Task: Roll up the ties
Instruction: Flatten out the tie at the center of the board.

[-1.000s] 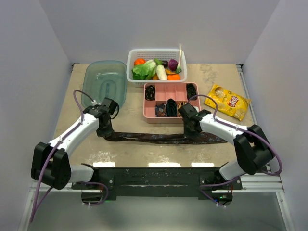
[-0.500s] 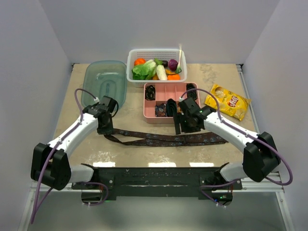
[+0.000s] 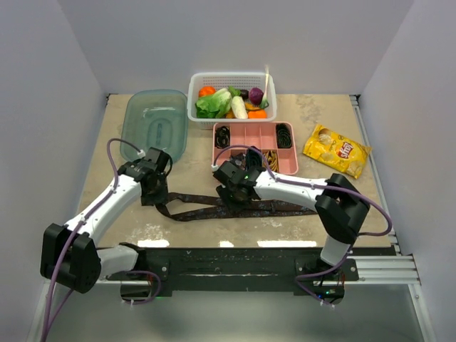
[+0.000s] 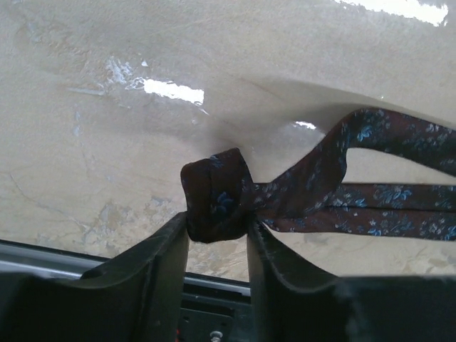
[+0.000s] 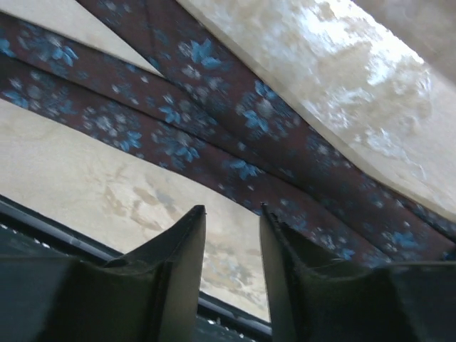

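A dark maroon tie [image 3: 285, 207] with small blue flowers lies across the table in front of the arms, its left part doubled into a loop. My left gripper [image 3: 154, 192] is at the tie's left end. In the left wrist view the folded end of the tie [image 4: 214, 196] sits bunched between my parted fingertips, so the left gripper [image 4: 217, 229] is open around it. My right gripper [image 3: 232, 194] hovers over the tie's middle. In the right wrist view the tie's strips [image 5: 214, 121] cross just beyond the right gripper [image 5: 231, 211], which is open and empty.
A pink divided tray [image 3: 251, 134] behind the tie holds black coils [image 3: 222, 135]. Behind it stands a white basket [image 3: 231, 77] of vegetables, with a teal container [image 3: 154, 125] at the back left and a yellow snack bag [image 3: 336, 149] on the right.
My right arm let go and swung left along the tie, from its right part to its middle. My left gripper has opened on the tie's end, and the left part now forms a loop.
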`<state>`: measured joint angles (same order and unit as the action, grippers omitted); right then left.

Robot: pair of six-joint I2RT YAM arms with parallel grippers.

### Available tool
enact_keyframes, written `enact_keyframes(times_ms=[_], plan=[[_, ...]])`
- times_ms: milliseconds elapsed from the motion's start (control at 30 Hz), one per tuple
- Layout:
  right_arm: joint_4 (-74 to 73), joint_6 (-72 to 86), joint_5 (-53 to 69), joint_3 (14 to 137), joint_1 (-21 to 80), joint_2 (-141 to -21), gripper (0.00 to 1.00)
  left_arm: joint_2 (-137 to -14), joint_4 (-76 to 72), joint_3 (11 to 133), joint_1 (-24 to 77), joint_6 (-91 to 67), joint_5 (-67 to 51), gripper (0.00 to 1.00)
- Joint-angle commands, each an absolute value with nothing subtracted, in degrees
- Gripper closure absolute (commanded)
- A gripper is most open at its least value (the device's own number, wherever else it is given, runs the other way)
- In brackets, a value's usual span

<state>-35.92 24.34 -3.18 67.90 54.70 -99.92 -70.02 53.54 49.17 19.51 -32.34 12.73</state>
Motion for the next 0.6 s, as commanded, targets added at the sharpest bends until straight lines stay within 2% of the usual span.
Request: enact_keyframes(times_ms=[0, 67, 100, 233, 300, 433, 500, 533, 567], plan=[[-32.61, 23.99, -2.72, 71.46, 56.07, -101.94, 0.7, -67.5, 54.23, 48.86, 19.07, -32.61, 10.28, 0.38], [-32.17, 24.08, -3.25, 71.11, 56.42, -102.91, 0.72, -66.45, 54.4, 49.48, 19.07, -32.43, 10.02, 0.26], [-32.08, 24.08, -3.69, 70.93, 56.43, -103.35, 0.74, -66.1, 54.49, 50.18, 19.07, -32.26, 9.93, 0.23], [-31.38, 24.34, -3.69, 69.79, 56.6, -104.94, 0.88, -64.69, 54.23, 51.68, 19.07, -31.38, 8.44, 0.25], [-31.11, 24.7, -4.13, 68.73, 56.6, -105.12, 0.89, -64.42, 52.14, 51.16, 19.07, -30.16, 5.99, 0.28], [-30.76, 25.14, -4.13, 67.33, 56.69, -105.64, 0.94, -66.18, 48.7, 49.14, 19.07, -29.97, 3.08, 0.41], [-30.5, 25.84, -4.13, 66.45, 56.6, -105.91, 0.96, -68.28, 46.25, 48.43, 19.07, -30.15, 2.38, 0.57], [-30.59, 26.1, -4.04, 66.27, 56.6, -105.91, 0.96, -69.16, 45.71, 48.43, 19.16, -30.15, 2.37, 0.71], [-30.59, 26.36, -4.04, 65.83, 56.6, -106.0, 0.96, -70.82, 45.09, 48.43, 19.16, -30.41, 2.81, 0.76]])
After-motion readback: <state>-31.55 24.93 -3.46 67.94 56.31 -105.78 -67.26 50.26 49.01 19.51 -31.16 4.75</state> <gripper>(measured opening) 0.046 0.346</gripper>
